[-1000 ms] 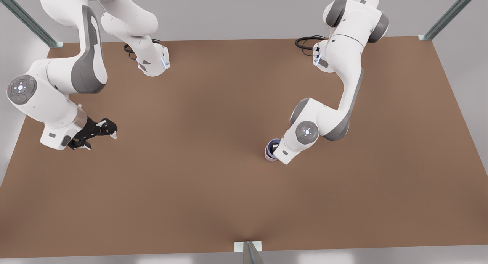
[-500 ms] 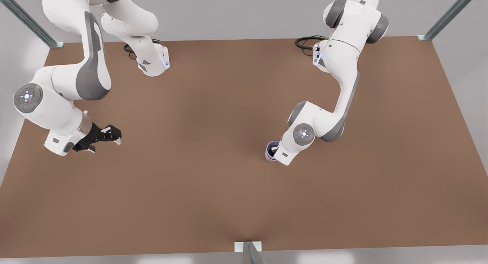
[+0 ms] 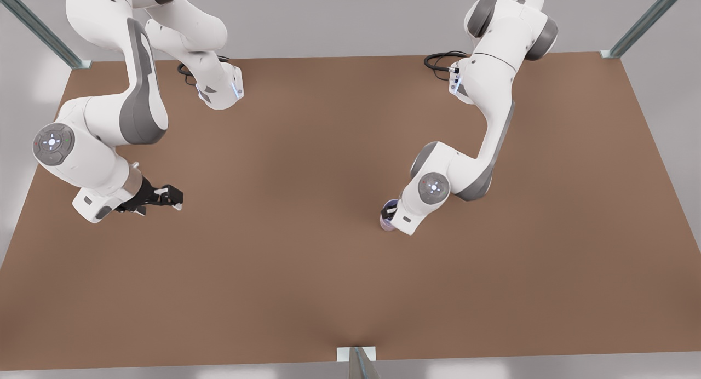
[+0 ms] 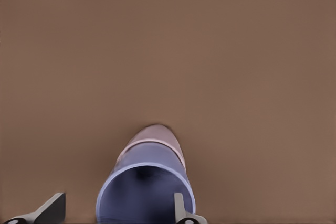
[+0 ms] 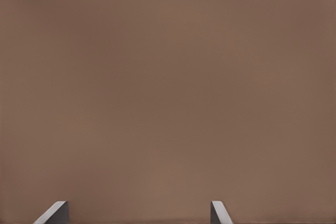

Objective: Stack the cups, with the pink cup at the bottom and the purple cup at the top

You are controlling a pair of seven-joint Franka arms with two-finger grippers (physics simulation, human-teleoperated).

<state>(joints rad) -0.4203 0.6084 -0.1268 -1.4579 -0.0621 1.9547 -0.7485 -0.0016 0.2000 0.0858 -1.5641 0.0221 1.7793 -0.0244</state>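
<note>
The purple cup is sitting nested inside the pink cup, the pair standing upright on the brown worktop right of centre in the front view. The pink cup's wall is showing below the purple rim in the left wrist view; in the front view only a sliver of the stack is peeking out from under the arm.

The left tool is positioned over the stack with its fingers spread apart, one fingertip lying inside the purple rim and the other outside the wall. Nothing is being clamped.

The right tool is waiting well apart at the front view's left, its fingers apart over bare worktop.

Judgement: the stack appears made, and the step in hand is the release and withdrawal. To do it well, the left tool should be lifting straight up along the cup axis, keeping both fingers off the purple wall, since a sideways drag could be tipping the stack.
</note>
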